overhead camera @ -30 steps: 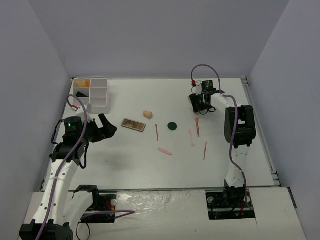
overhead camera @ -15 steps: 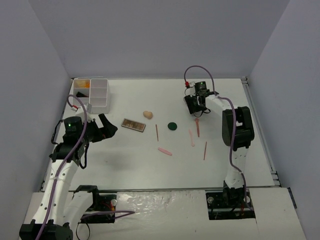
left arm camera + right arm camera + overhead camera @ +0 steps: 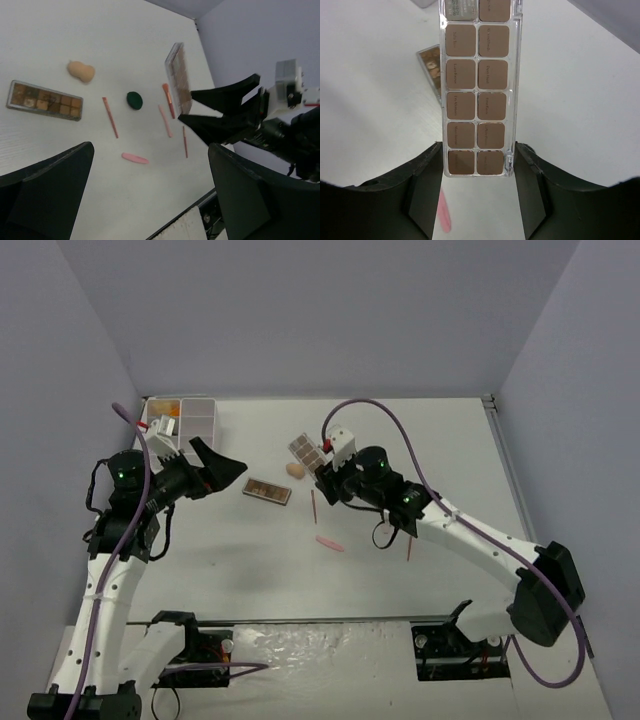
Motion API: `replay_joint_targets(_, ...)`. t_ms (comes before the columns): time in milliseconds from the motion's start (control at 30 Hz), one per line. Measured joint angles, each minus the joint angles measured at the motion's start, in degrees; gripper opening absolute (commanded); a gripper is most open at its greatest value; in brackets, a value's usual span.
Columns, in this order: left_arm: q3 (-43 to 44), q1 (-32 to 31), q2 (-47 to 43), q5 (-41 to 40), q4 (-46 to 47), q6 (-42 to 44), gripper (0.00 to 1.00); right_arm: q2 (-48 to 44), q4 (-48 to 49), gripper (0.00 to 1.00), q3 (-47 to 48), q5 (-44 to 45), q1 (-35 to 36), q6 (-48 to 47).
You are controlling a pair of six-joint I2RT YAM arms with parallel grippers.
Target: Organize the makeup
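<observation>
My right gripper is shut on a brown eyeshadow palette and holds it upright above the table's middle; it also shows in the left wrist view. A second brown palette lies flat on the table. Near it are the beige sponge, a dark-red pencil, a pink stick and the dark-green compact. My left gripper is open and empty, raised left of the flat palette.
The white multi-compartment box stands at the back left with orange items in one compartment. More pink sticks and a thin red pencil lie under my right arm. Walls enclose the table on three sides.
My right arm has swung from the back right across to the table's middle, now showing a palette in its jaws. My left gripper has risen and shifted toward the back.
</observation>
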Motion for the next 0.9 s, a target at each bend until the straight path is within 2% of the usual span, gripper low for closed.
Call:
replay_joint_targets(200,5.0,-4.0,2.4,2.6,1.9,-3.6,0.97,-8.0,2.9,0.02,-6.0,-0.5,7.6,1.0)
replay_joint_targets(500,12.2,-12.8,10.2,2.5,-3.5,-2.6,0.95,-11.4,4.8,0.02,-6.3,-1.5,10.3,0.2)
replay_joint_targets(900,19.6,-15.7,18.1,2.9,-11.1,2.3,0.59,-13.4,3.8,0.02,-7.1,-3.3,10.7,-1.9)
